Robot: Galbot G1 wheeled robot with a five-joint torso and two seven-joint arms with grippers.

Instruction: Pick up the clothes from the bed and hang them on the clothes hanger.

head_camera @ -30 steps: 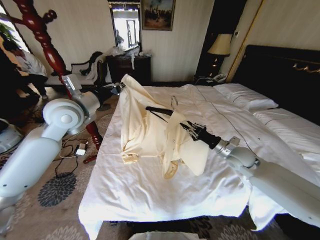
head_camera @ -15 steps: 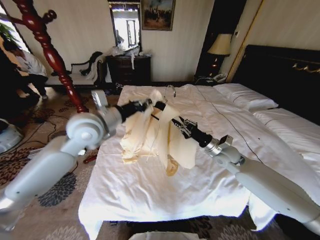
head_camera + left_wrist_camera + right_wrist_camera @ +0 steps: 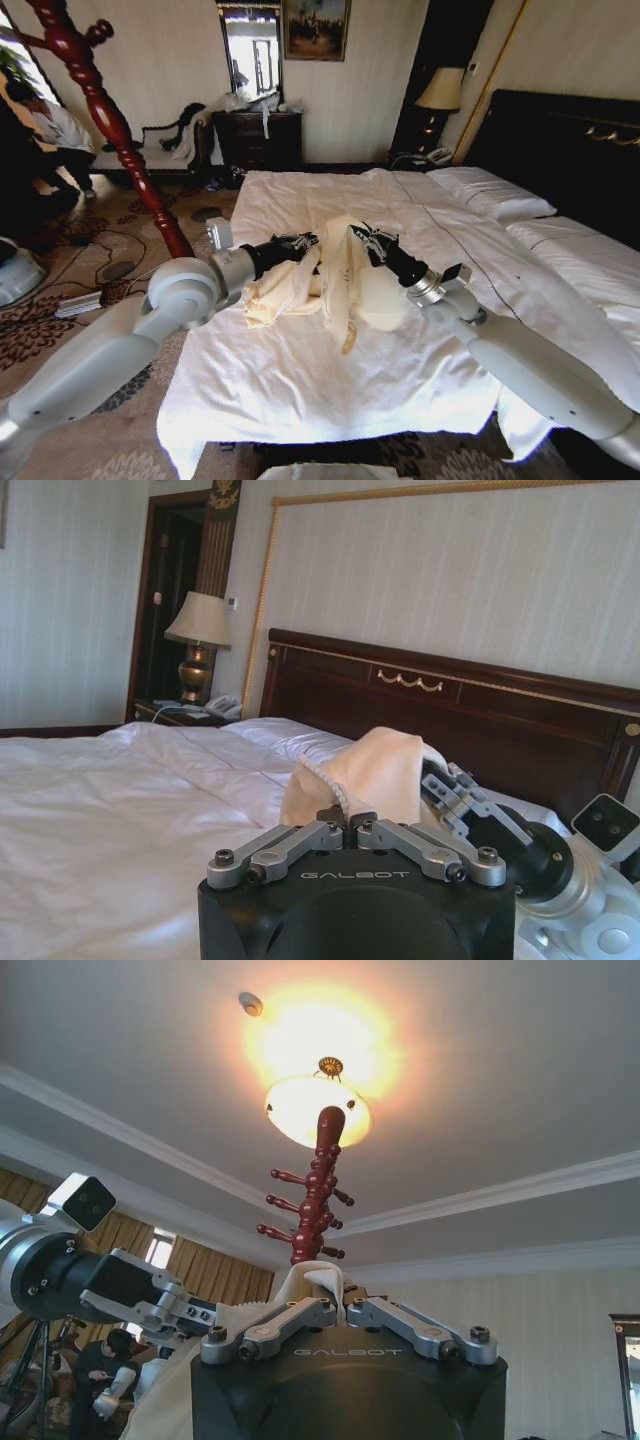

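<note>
Cream clothes [image 3: 330,275] bunched low over the middle of the bed [image 3: 300,380], lower folds resting on the sheet. Left gripper [image 3: 308,243] fingers pinch the cloth's left side; right gripper [image 3: 362,238] fingers pinch its top, just right of the left one. Coat stand [image 3: 100,110] left of the bed.

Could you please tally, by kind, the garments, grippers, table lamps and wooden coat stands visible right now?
Cream garments: 1, the clothes
Grippers: 2, left gripper and right gripper, both shut on the clothes
Table lamps: 1, lamp
Wooden coat stands: 1, coat stand
Total: 5
</note>
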